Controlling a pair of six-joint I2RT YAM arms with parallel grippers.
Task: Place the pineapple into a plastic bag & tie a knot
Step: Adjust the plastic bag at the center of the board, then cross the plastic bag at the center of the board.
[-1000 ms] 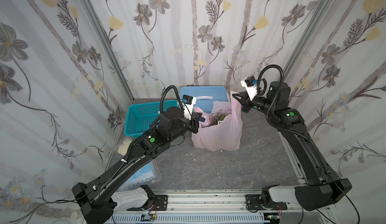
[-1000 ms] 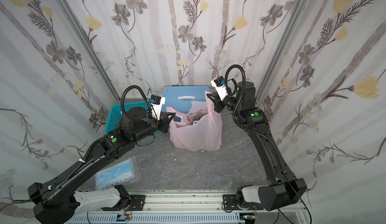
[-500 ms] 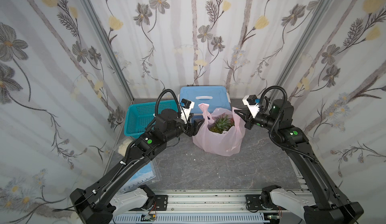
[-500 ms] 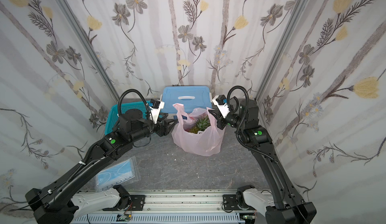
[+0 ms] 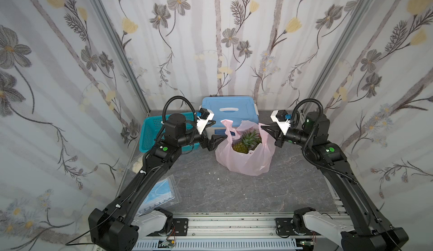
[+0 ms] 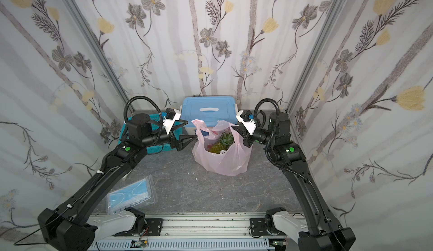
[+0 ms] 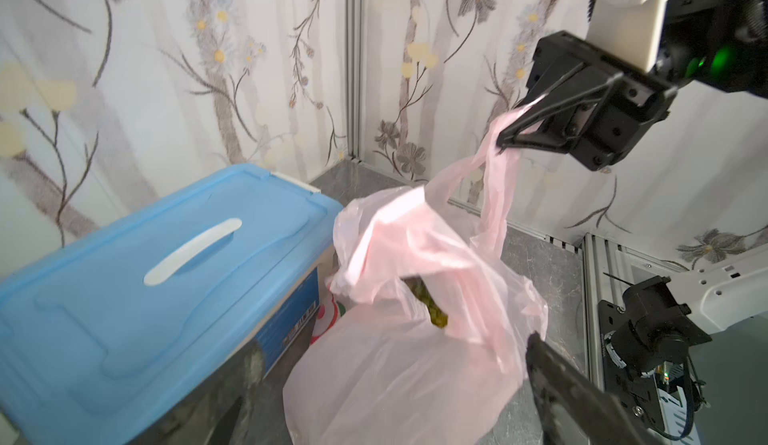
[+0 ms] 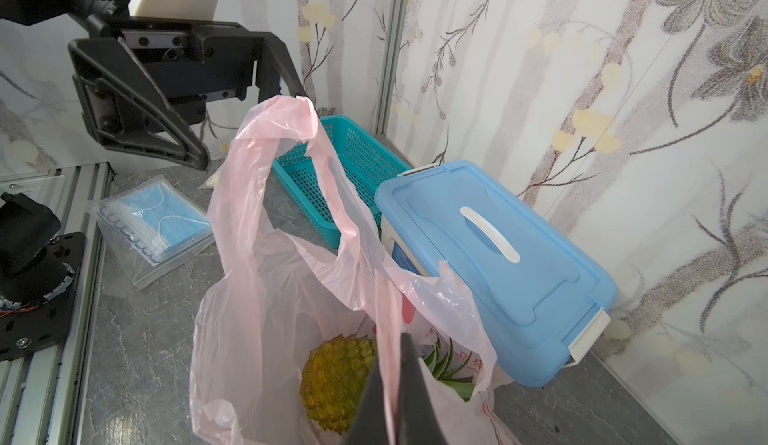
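Bench (image 5: 222,191): grey marbled surface across the lower middle of both top views, with floral walls (image 5: 222,39) on three sides.
Plastic bag (image 5: 246,160): thin pink carrier standing on the bench just right of frame centre in both top views. Its mouth is open upward and its body is slumped and creased.
Pineapple (image 5: 241,147): inside the bag and visible through the open mouth. It is tilted, with its green crown towards the box.
Held handle loop (image 7: 494,189): drawn up taut from the bag's right-hand rim into the right tool.
Right tool (image 5: 263,128): pressed together, pinching the held handle loop. It is at the right of the bag, above the bench.
Free handle loop (image 8: 282,114): stands upright at the bag's left-hand rim, apart from the held loop and not tied to it.
Left tool (image 5: 219,129): spread wide and grasping nothing, just left of the free handle loop. Whether a fingertip touches the loop cannot be told.
Blue lidded box (image 5: 228,108): directly behind the bag, against the back wall, with a white handle on its lid. The bag leans close to its front.
Teal basket (image 5: 150,135): left of the box, partly hidden by the left arm.
Packet of face masks (image 6: 131,196): lies flat on the bench at lower left, well apart from the bag.
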